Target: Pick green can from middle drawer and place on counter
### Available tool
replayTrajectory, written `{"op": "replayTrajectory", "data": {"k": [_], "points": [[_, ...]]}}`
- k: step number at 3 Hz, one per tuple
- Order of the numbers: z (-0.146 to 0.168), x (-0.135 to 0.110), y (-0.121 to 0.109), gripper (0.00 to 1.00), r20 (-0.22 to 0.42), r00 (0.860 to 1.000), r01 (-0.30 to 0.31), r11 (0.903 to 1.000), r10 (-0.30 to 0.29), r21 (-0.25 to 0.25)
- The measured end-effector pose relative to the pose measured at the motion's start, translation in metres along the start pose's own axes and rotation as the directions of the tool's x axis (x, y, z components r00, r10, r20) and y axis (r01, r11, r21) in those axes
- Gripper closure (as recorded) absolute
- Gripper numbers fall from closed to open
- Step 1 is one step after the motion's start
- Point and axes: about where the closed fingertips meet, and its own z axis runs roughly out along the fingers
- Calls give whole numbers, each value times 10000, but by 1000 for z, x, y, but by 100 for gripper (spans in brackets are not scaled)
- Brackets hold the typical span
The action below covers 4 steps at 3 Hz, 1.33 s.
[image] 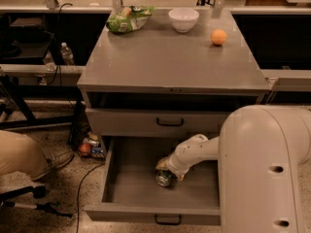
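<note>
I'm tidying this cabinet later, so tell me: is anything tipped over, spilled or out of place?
One thing: the can lies on its side in the open drawer, silver end facing the camera. The gripper is down in the drawer right at it. On the counter, the bowl, orange and snack bag look fine, with nothing spilled.
</note>
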Motion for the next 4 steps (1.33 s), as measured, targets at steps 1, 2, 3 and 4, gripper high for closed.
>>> {"op": "replayTrajectory", "data": {"k": [1,2,3,4], "points": [[-9,2,2,65,185,9997,-142,9998,145,-150],[-40,13,2,96,485,9988,-14,9996,28,-279],[-78,35,-6,100,495,9986,198,9966,-159,-800],[-158,38,-30,100,161,9977,681,9850,-664,-1585]]}}
